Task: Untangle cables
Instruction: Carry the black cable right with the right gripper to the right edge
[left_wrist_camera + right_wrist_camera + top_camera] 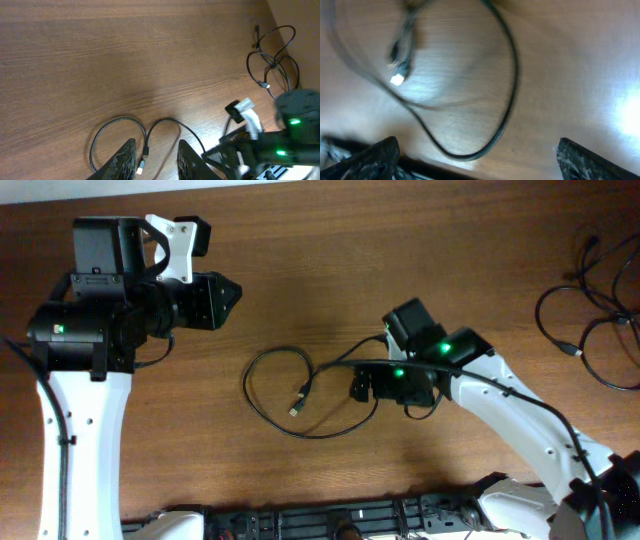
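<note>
Overhead looks down; both wrist views share the cable (145, 149).

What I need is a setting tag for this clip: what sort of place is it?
Likely a robotics lab bench: a left arm and right arm work over a wooden table, with thin black cables laid out on it.

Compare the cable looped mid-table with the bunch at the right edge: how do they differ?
The mid-table cable is one cord in an open loop, its plug inside; the right-edge bunch shows several crossing loops. The mid-table cable lies by the right gripper; the right-edge bunch lies well apart from it. Both are thin black cords.
</note>
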You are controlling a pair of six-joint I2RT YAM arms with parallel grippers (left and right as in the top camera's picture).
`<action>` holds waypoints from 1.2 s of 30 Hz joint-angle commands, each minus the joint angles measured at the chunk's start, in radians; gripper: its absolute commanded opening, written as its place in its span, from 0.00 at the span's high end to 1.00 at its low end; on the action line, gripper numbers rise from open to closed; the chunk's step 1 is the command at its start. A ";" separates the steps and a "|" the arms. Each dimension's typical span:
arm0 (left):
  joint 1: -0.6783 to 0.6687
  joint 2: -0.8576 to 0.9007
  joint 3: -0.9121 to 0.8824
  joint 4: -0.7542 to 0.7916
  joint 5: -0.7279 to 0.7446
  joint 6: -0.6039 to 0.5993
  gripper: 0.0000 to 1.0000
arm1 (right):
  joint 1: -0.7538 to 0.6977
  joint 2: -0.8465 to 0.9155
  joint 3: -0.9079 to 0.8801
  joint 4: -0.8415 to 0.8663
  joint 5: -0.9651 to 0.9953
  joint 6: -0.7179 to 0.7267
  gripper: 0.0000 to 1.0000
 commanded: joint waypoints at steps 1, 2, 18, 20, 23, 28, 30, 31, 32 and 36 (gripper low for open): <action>0.002 -0.020 0.016 -0.003 0.015 0.019 0.71 | 0.003 0.002 -0.121 0.080 -0.022 0.481 0.01; 0.002 -0.020 0.016 -0.003 0.015 0.019 0.71 | 0.004 0.002 -0.143 0.112 -0.056 0.519 0.01; 0.002 -0.020 0.016 -0.003 0.015 0.019 0.69 | 0.150 0.002 -0.232 0.608 -0.198 0.488 0.96; 0.002 -0.020 0.016 -0.003 0.014 0.019 0.68 | 0.150 0.002 -0.231 0.753 -0.246 0.436 0.96; 0.002 -0.020 0.016 -0.004 0.014 0.019 0.66 | 0.141 -0.001 -0.225 1.013 -0.254 0.418 0.96; 0.002 -0.020 0.016 -0.010 0.010 0.020 0.63 | 0.072 -0.048 -0.190 1.231 -0.244 0.244 0.96; 0.002 -0.020 0.016 -0.010 0.010 0.020 0.63 | 0.028 -0.066 -0.167 1.229 -0.257 0.206 0.96; 0.002 -0.020 0.016 -0.010 0.010 0.020 0.63 | 0.001 -0.074 -0.153 1.229 -0.265 0.185 0.96; 0.002 -0.020 0.016 -0.010 0.011 0.020 0.63 | -0.042 -0.090 -0.131 1.228 -0.272 0.147 0.96; 0.002 -0.020 0.016 -0.010 0.011 0.020 0.63 | -0.175 -0.139 -0.067 1.224 -0.321 0.011 0.96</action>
